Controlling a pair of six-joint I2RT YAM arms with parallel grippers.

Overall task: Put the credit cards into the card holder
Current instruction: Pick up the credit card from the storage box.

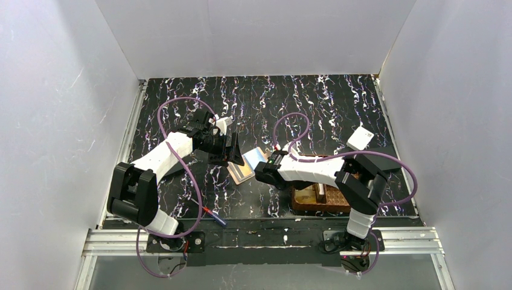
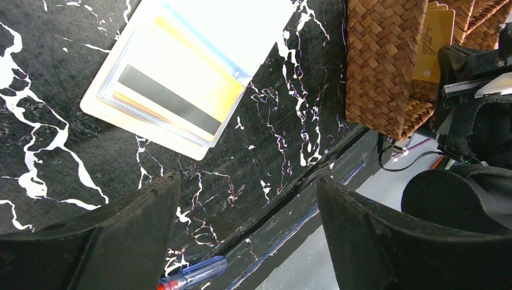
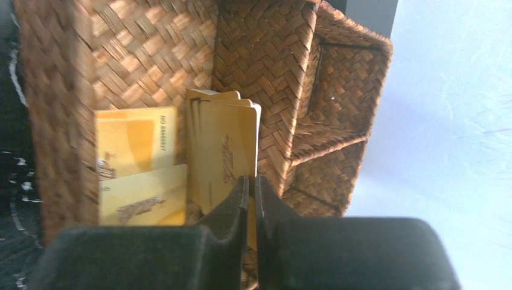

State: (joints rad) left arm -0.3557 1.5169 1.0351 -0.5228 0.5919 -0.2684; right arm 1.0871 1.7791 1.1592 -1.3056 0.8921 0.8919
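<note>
several credit cards [image 3: 224, 151] in basket [image 3: 265, 60], right gripper [image 3: 250, 181] closed (left gripper [image 2: 246, 181] spread)

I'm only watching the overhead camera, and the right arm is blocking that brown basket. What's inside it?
Observer: A stack of gold cards, leaning against a divider inside the basket.
Operator: Has the claw grabbed one?
Observer: It seems so. The right gripper is pinched shut, with a gold edge showing between its fingers.
Operator: And the other claw?
Observer: The left gripper is wide open and empty. A yellow card with a dark stripe lies just ahead of it.
</note>
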